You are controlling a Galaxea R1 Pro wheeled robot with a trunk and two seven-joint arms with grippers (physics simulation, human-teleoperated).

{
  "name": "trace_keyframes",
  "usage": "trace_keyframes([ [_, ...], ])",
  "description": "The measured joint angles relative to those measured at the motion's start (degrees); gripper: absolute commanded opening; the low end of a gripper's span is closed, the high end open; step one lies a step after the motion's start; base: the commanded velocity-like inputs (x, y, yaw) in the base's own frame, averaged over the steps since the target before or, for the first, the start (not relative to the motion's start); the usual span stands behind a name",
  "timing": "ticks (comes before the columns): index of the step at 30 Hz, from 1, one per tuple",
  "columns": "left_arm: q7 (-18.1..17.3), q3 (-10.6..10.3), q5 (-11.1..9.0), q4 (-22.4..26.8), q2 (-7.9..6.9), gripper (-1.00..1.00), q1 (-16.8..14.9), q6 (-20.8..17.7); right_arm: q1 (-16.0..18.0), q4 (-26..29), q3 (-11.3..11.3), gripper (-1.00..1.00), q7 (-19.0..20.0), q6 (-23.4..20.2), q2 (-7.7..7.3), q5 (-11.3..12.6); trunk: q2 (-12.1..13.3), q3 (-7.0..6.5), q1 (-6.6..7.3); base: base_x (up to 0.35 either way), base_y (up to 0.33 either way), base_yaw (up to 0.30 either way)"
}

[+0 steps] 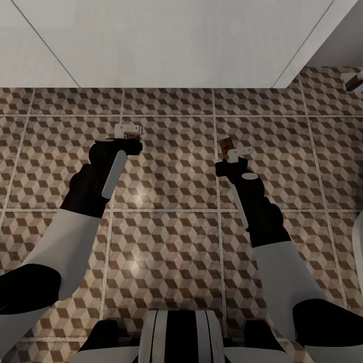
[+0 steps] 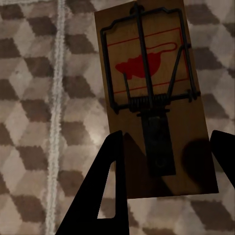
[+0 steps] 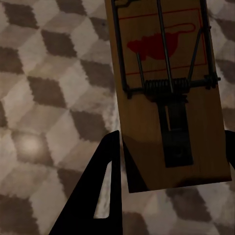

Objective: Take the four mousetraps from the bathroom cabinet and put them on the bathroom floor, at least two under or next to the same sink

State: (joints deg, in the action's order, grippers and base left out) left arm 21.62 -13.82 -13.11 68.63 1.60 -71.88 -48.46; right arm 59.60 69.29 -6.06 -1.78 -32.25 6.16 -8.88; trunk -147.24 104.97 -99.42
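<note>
Both arms reach out over the cube-patterned bathroom floor [image 1: 166, 166]. My left gripper [image 1: 128, 132] is shut on a tan mousetrap [image 2: 147, 63], whose board sits between the two dark fingers [image 2: 105, 191] with the red mark facing the camera. My right gripper [image 1: 235, 151] is shut on a second mousetrap [image 1: 225, 145]. In the right wrist view this mousetrap [image 3: 166, 49] lies between that gripper's fingers [image 3: 105, 186] above the tiles. The cabinet is out of view.
A wide white unit [image 1: 176, 40] spans the far side just beyond the grippers; no basin or tap shows, so I cannot tell if it is the sink. A white curved edge [image 1: 360, 242] stands at the right. Open tiles lie between and ahead of the arms.
</note>
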Motion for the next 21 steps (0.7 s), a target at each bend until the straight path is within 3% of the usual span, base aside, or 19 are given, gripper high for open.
trace_keyframes([
  [21, 0.0, 0.0, 0.0, 0.1, -0.03, -1.00, 0.0, -0.1, 0.0, 0.0, 0.1, -1.00, 0.0, 0.0, -0.05, -0.1, 0.0, 0.00, 0.00, 0.000, 0.000, 0.000],
])
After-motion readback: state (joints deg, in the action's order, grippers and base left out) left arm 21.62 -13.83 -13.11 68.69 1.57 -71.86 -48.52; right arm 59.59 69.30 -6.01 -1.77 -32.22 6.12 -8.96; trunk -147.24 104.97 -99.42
